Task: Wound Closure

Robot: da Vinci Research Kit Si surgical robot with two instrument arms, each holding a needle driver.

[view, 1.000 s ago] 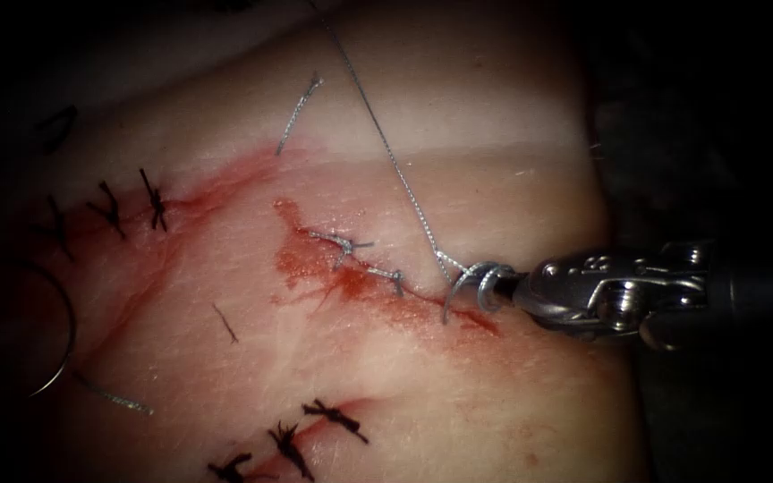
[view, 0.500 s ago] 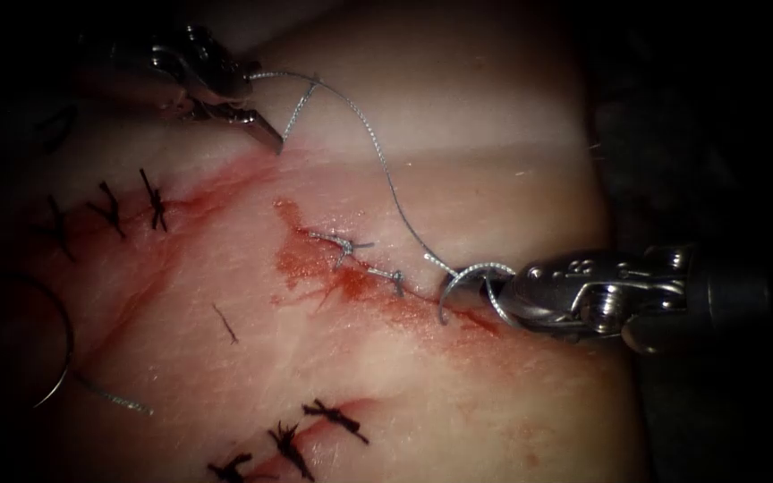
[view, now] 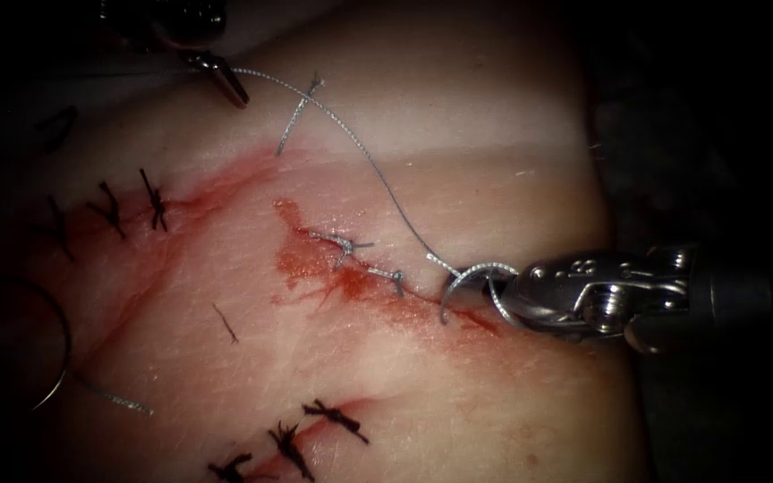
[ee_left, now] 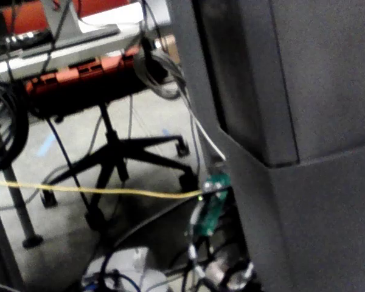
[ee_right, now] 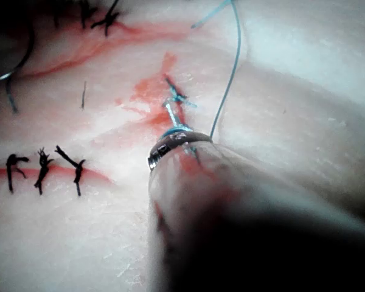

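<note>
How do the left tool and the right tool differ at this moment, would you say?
The left tool sits above the cut, the thread running past its jaws; the right tool lies at the cut's right end, thread looped round its tip, grip unclear. Neither holds the needle, lying on the tissue far left.

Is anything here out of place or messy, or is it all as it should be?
Red fluid is smeared on the tissue around the cut. A loose cut end of thread lies above it, and a curved needle lies far left, held by neither tool.
</note>
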